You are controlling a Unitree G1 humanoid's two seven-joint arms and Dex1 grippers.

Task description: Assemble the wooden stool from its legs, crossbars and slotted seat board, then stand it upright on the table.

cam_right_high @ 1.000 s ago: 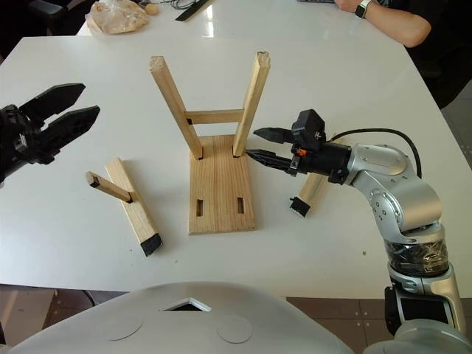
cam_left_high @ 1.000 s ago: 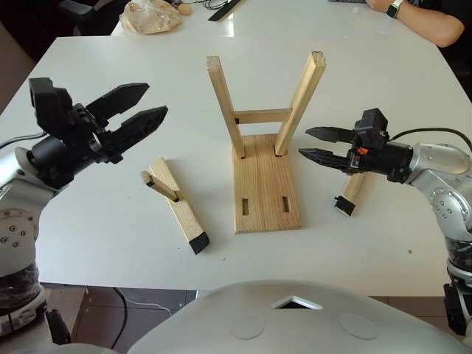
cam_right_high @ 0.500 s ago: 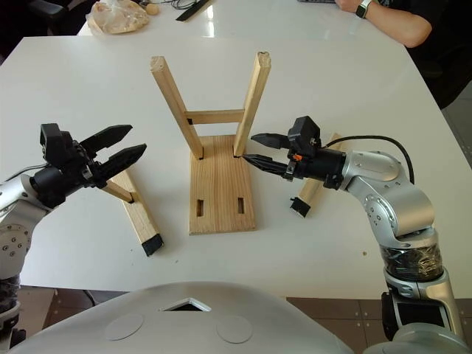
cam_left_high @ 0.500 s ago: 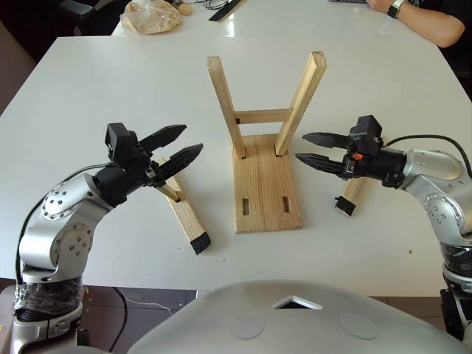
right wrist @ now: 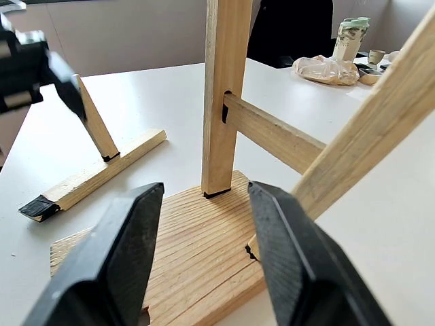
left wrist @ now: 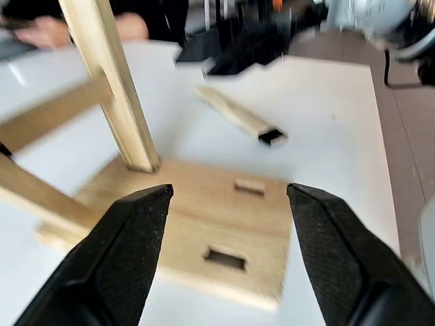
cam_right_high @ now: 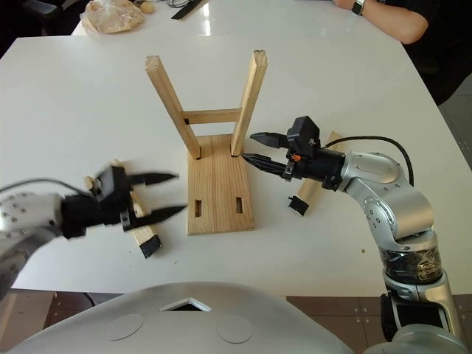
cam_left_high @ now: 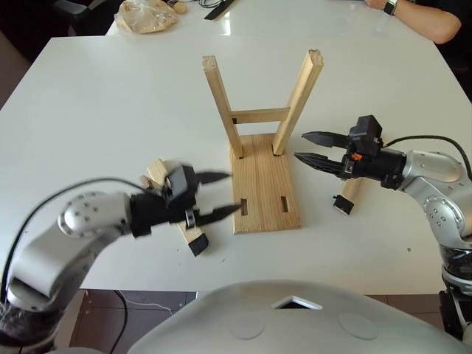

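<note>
**Fingers (right wrist: 129, 258) open and empty on both sides; standing legs (cam_left_high: 223, 103) at risk**

Right gripper (cam_left_high: 301, 146) gaped wide, holding nothing, its tips just beside the nearer standing leg (cam_left_high: 297, 103) where it met the board (cam_left_high: 265, 188). Closing or pushing there, I judged, could lever that leg and the crossbar (cam_left_high: 259, 116) loose, or slide the board. Left gripper (cam_left_high: 234, 192) was likewise spread and empty, tips at the board's edge near its two free slots (cam_left_high: 245, 206); one loose leg (cam_left_high: 195, 240) lay beneath its wrist, another (cam_left_high: 346, 198) behind the right fingers.
</note>
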